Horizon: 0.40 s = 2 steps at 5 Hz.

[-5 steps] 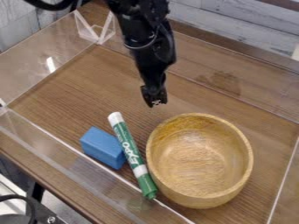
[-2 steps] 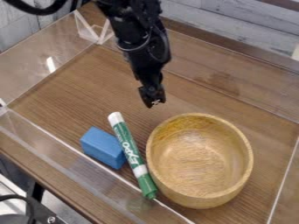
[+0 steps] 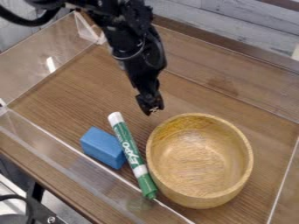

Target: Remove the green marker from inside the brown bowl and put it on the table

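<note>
While the gripper (image 3: 149,103) hangs wide open and empty, the green marker (image 3: 132,155) lies beside the brown bowl (image 3: 201,159).

Green marker (image 3: 131,156) on the table (image 3: 70,96) – beside brown bowl (image 3: 200,158)

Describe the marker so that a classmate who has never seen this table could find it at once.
Start at the wooden bowl near the table's front right. Just left of the bowl, between it and a blue block, lies the marker. It is the only long thin thing: green barrel, white end and green cap.
</note>
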{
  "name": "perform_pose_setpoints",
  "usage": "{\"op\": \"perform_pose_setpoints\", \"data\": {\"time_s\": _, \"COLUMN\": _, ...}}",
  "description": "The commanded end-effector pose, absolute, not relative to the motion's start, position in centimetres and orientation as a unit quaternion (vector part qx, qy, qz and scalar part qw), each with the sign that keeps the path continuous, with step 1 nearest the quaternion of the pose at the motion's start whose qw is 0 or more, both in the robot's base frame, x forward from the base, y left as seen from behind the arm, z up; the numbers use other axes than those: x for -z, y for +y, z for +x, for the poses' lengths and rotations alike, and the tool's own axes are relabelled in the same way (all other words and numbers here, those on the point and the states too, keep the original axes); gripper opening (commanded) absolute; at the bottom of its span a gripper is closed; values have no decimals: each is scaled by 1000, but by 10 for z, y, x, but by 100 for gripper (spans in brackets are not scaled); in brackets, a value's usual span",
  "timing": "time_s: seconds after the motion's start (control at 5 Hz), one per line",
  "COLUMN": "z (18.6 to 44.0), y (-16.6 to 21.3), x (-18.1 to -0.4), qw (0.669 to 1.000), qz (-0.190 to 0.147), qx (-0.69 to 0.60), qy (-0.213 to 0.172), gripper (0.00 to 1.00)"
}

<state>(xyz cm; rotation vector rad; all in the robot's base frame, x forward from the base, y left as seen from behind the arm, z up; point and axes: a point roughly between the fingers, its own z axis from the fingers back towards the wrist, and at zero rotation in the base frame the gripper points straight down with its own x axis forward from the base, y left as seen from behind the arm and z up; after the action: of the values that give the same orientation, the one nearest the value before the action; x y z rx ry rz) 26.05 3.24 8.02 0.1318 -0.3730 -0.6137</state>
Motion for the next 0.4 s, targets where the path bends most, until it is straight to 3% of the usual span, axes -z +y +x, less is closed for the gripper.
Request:
{"op": "perform_pose_setpoints", "data": {"time_s": 0.0, "z": 261, "y": 35, "x": -88, "qw": 935, "qz": 66, "qx": 283, "qy": -205, "gripper": 100}}
{"op": "perform_pose_setpoints", "data": {"time_s": 0.2, "z": 257, "y": 35, "x": -83, "qw": 938, "qz": 57, "qx": 273, "qy": -205, "gripper": 100}}
